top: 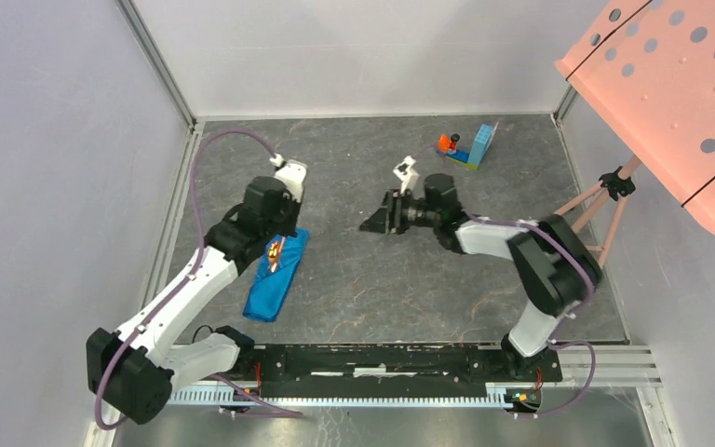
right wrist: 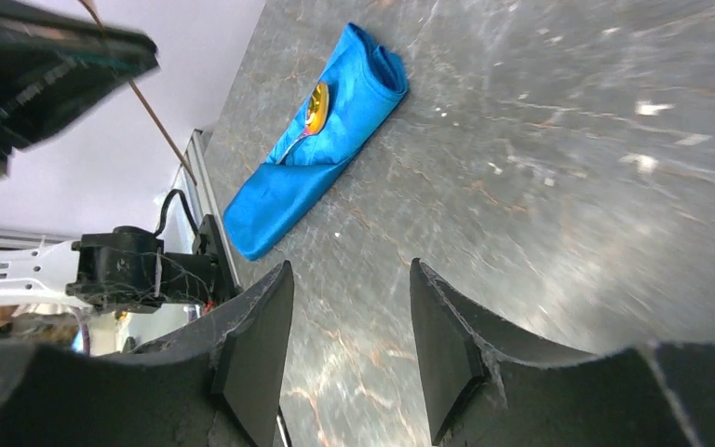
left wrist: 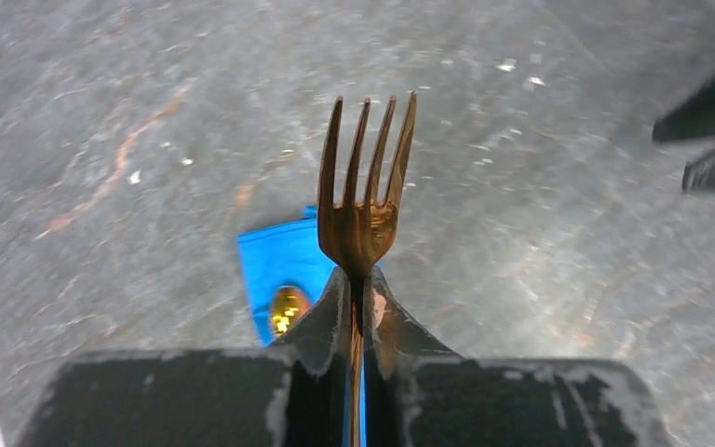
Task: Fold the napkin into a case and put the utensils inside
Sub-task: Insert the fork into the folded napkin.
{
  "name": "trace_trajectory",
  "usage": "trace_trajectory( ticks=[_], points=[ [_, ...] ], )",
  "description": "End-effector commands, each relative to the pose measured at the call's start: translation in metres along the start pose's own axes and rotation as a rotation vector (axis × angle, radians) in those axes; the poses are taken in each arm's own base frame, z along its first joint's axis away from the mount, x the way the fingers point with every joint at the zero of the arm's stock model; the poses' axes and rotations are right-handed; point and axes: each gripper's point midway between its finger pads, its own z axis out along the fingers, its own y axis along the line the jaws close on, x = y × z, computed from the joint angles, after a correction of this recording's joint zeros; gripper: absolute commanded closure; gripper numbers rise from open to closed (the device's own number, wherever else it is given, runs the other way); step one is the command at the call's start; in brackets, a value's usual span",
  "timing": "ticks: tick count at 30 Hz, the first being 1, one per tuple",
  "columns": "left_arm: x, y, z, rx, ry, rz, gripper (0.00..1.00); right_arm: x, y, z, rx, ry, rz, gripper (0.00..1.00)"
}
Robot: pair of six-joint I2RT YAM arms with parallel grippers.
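Observation:
The napkin is folded into a narrow bright blue case (top: pixel 276 277) lying left of centre on the table. A copper-gold spoon (right wrist: pixel 315 104) sits in its open end, head out; it also shows in the left wrist view (left wrist: pixel 287 308). My left gripper (left wrist: pixel 359 291) is shut on the handle of a copper-gold fork (left wrist: pixel 363 191), tines pointing away, held well above the case's top end (left wrist: pixel 279 256). In the top view the left gripper (top: pixel 277 237) hovers over that end. My right gripper (top: pixel 379 220) is open and empty, to the right of the case, jaws wide apart (right wrist: pixel 349 272).
An orange-and-blue toy block piece (top: pixel 468 149) stands at the back right. A pink perforated board (top: pixel 670 84) on a tripod (top: pixel 605 200) overhangs the right side. Metal frame rails run along the table's left and near edges.

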Motion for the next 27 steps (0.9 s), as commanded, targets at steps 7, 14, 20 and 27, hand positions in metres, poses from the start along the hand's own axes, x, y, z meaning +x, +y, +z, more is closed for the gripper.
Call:
trace_trajectory(
  ticks=[7,14,20,27],
  points=[
    [-0.022,0.046,0.055,0.058,-0.071,-0.096,0.98,0.019,0.049,0.119,-0.243,-0.041,0.122,0.48],
    [-0.022,0.046,0.086,0.076,-0.098,-0.068,0.98,0.048,0.038,0.160,-0.189,-0.009,0.171,0.50],
    [-0.010,0.046,0.099,0.073,-0.096,-0.068,0.98,0.065,0.019,0.176,-0.135,0.016,0.189,0.54],
    [0.005,0.044,0.106,0.074,-0.072,-0.074,0.98,0.069,0.011,0.185,-0.112,0.018,0.200,0.61]
  ],
)
